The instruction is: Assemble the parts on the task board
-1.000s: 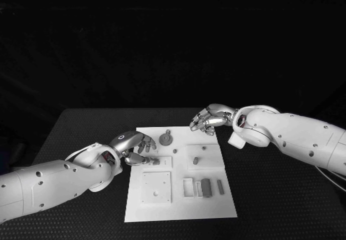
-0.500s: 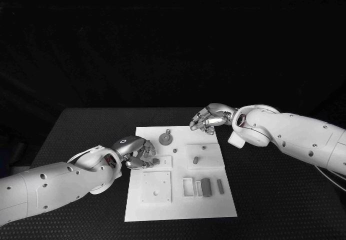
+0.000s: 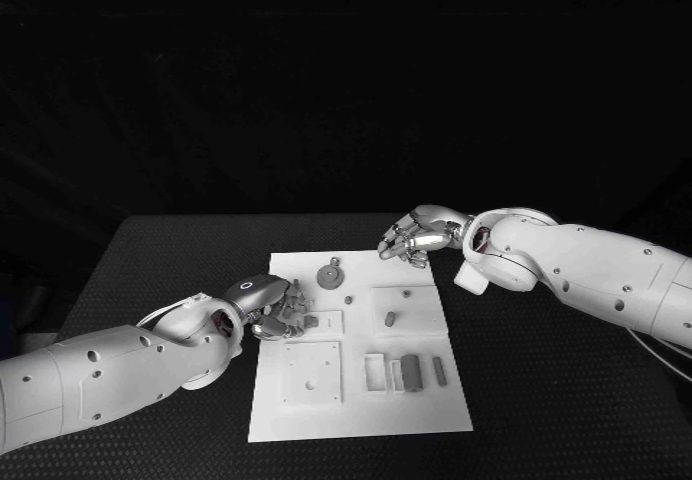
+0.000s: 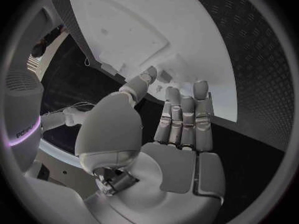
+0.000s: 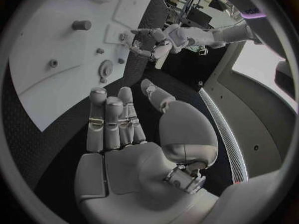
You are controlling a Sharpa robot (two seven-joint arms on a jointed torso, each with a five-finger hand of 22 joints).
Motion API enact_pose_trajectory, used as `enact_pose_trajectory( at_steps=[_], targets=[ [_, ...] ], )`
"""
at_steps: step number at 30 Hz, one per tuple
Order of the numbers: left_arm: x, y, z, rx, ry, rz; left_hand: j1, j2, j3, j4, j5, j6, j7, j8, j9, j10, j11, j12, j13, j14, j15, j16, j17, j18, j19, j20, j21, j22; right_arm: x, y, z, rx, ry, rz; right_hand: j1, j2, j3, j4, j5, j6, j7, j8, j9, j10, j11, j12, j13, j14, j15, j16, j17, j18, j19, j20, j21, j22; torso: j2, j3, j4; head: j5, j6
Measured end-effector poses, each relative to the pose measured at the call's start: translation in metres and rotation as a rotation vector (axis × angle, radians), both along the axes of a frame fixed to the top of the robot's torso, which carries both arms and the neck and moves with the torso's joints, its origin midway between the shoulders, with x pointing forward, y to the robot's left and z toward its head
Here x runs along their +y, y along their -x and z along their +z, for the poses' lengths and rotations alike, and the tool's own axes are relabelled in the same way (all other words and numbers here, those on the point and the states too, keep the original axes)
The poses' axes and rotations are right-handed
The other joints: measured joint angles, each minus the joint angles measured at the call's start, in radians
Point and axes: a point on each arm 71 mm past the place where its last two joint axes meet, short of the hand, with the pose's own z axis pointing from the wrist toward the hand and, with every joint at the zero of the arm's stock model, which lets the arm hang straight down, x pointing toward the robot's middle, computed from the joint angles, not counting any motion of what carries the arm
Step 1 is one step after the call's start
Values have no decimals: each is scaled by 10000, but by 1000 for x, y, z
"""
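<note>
Silver left hand (image 3: 271, 306) | shifted toward robot on task board (image 3: 361, 400), partly open beside small part (grey) (image 3: 307, 322) | right hand (image 3: 414, 236) unchanged, empty, fingers apart

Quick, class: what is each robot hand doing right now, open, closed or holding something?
Left hand: partly open; its fingers hover over the white task board.
Right hand: open, holding nothing, fingers extended.
</note>
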Motion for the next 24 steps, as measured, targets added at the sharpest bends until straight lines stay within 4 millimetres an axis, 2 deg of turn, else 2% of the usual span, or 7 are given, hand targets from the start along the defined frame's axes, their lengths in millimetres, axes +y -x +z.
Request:
enact_pose_trajectory(
  at_steps=[15, 24],
  targets=[
    [-6, -2, -7, 117, -190, 178, -122, 201, -14, 68, 0, 59, 14, 37, -24, 37, -36, 44, -21, 69, -69, 70, -16, -3, 39, -33, 76, -2, 1, 1, 0, 1, -7, 28, 0, 0, 0, 0, 0, 5, 40, 0, 0, 0, 0, 0, -9, 0, 0, 0, -8, 0, -16, 16, -9, 0, -1, 7, 0, -22, -11],
    [-4, -3, -8, 202, -272, 255, -163, 241, -43, 152, 41, 93, -21, 37, -34, 37, -36, 84, -43, 70, -68, 69, -36, -4, 2, -67, 76, -3, 1, 1, -1, 8, -7, 28, 0, 0, 0, 0, 0, 3, 42, 0, 1, 0, 0, 0, -8, 0, 0, 0, -9, 1, -17, 17, -9, 0, -4, 17, -2, -32, -28]
  ],
)
